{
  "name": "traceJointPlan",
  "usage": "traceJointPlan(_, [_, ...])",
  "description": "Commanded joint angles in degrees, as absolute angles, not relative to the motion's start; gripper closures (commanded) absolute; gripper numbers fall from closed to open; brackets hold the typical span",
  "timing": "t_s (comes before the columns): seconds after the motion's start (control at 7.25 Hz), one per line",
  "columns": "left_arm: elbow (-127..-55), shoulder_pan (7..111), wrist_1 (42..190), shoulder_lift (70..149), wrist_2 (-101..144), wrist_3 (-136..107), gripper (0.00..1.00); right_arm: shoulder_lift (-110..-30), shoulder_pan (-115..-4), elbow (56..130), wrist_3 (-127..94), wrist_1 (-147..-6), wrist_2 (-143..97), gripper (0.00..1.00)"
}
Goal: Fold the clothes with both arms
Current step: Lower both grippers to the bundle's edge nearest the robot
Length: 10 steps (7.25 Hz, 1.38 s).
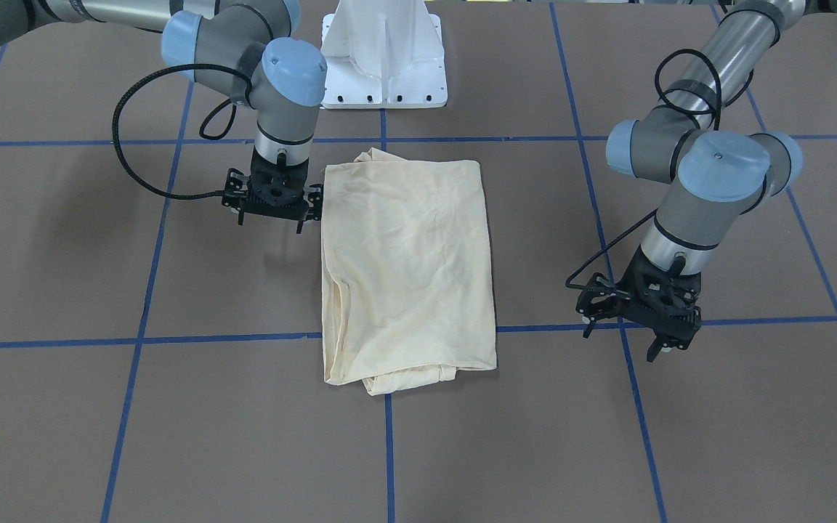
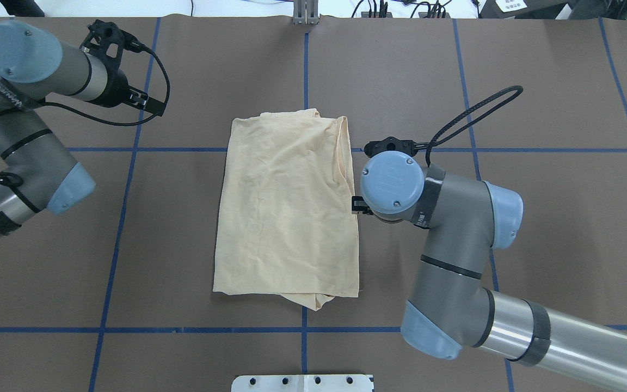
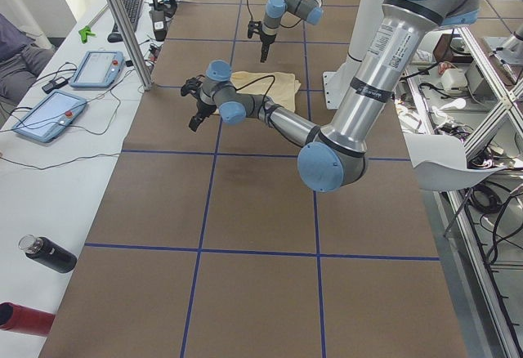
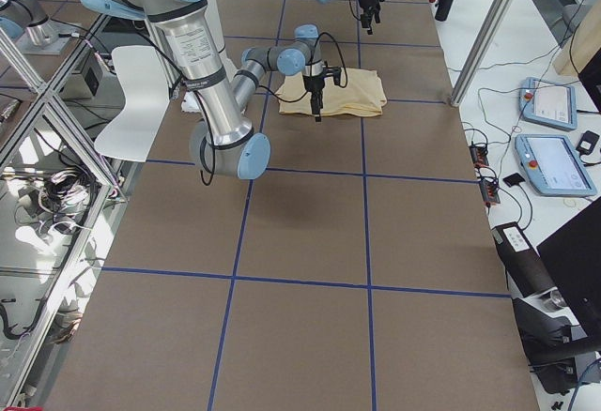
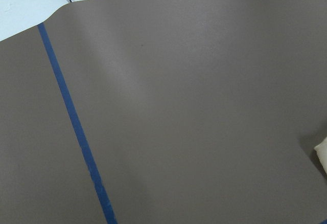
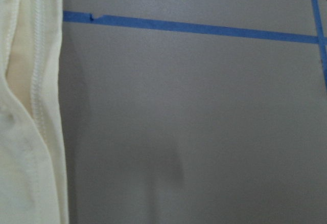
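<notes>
Hovering just beside the shirt (image 1: 407, 269), my right claw (image 1: 272, 214) has its jaws spread wide and holds nothing. My left claw (image 1: 622, 335) hangs well apart from the cloth, toward my left end of the counter (image 1: 62, 436), jaws likewise spread and empty. The shirt lies as a folded oblong in the middle of the counter, away from every edge and corner, its long sides running from my base's edge toward the operators' edge.

My worry is the next pinch. On the side nearest my right claw the layers do not sit flush, so I judge a shallow bite could catch only the top sheet and peel the fold open. The cloth looks thin and limp. If one claw lifts while the other is this far off, the oblong would likely skew and wrinkle. A bunched lump (image 1: 389, 381) pokes out at the operators' end and could drag loose.

From overhead, my own wrist joint (image 2: 392, 182) covers the right claw almost wholly, so its opening cannot be read there; the front camera shows it plainly. Only my right wrist camera shows the stitched hem (image 6: 38, 96) clearly. My left wrist camera catches just a cream sliver (image 5: 322, 155) at its border, beyond brown counter and blue tape (image 5: 76, 132).
</notes>
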State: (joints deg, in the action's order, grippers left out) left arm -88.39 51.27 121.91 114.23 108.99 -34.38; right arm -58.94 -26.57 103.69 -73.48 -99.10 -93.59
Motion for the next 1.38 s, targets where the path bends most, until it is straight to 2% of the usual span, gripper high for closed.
traceJointPlan(0.0, [-100.5,49.4,122.0,105.2,111.3,-45.3,0.00,-68.9,-26.6,112.0,-76.7,-90.0,-95.4,0.00])
traceJointPlan(0.14, [-106.0,45.9,122.0,102.1,111.0,-51.4,0.00,-72.5,-26.7,115.6,-78.1,-88.3,-95.9,0.00])
traceJointPlan(0.28, [-107.7,41.2,122.2,101.8,110.4,-59.1,0.00,-74.3,-26.7,116.2,-79.9,-85.8,-96.3,0.00])
traceJointPlan(0.55, [-109.0,32.4,122.3,101.8,104.7,-69.2,0.00,-79.2,-26.3,116.1,-80.6,-77.0,-96.3,0.00])
traceJointPlan(0.83, [-108.0,26.0,122.3,102.7,102.2,-76.1,0.00,-79.5,-26.2,116.0,-81.7,-76.5,-96.2,0.00])
traceJointPlan(0.97, [-106.6,24.0,122.1,104.3,100.8,-76.9,0.07,-79.4,-26.1,115.9,-81.7,-76.5,-96.2,0.00])
traceJointPlan(1.1, [-105.7,23.0,122.0,105.3,100.7,-78.3,0.23,-79.4,-26.1,115.9,-81.7,-76.5,-96.2,0.00])
traceJointPlan(1.24, [-105.4,22.4,122.0,105.7,101.0,-78.4,0.26,-79.4,-26.1,115.9,-81.7,-76.5,-96.2,0.00])
